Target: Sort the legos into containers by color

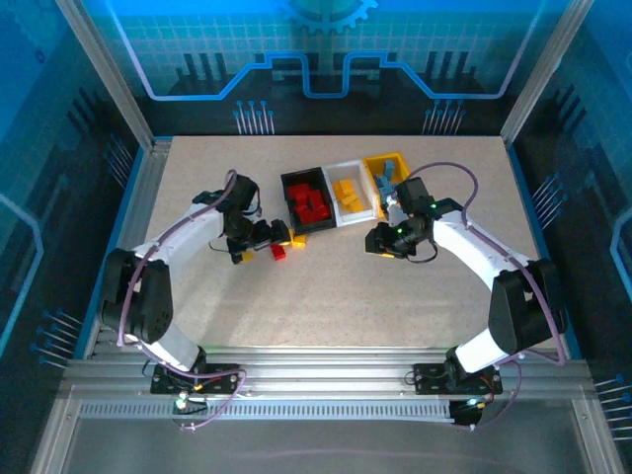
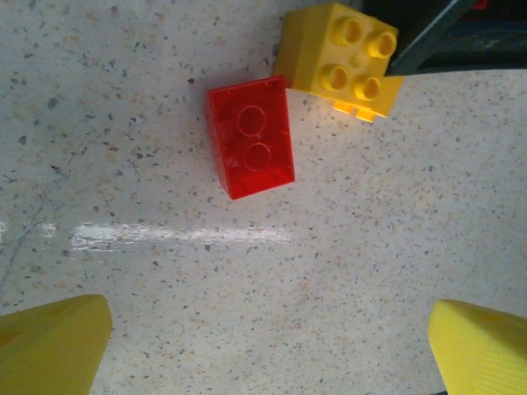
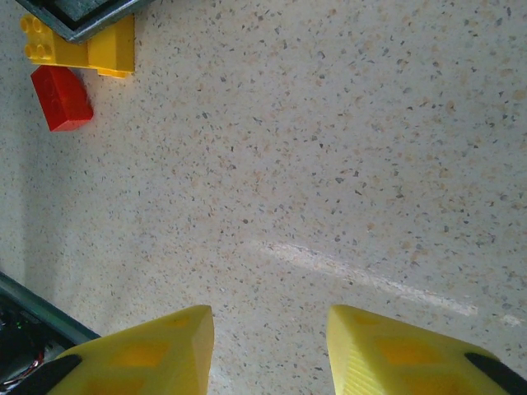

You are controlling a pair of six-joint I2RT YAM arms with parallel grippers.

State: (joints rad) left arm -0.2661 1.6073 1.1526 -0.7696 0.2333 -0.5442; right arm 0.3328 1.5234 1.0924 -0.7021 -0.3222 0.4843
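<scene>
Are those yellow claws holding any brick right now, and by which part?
Nothing is held. The left gripper is wide open short of a loose red brick; the right gripper has bare table between its fingers.

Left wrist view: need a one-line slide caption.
Open left tool over an upturned red lego beside a yellow four-stud lego on the speckled table.

Speckled beige table (image 2: 370, 271) under the left gripper (image 2: 268, 337) and right gripper (image 3: 272, 329) — a glare streak (image 2: 181, 236) just ahead of each. Metal rails (image 1: 326, 370) behind them; a blue gear-print wall (image 1: 326, 39) far ahead — grey posts (image 1: 104, 69) flanking it.
</scene>
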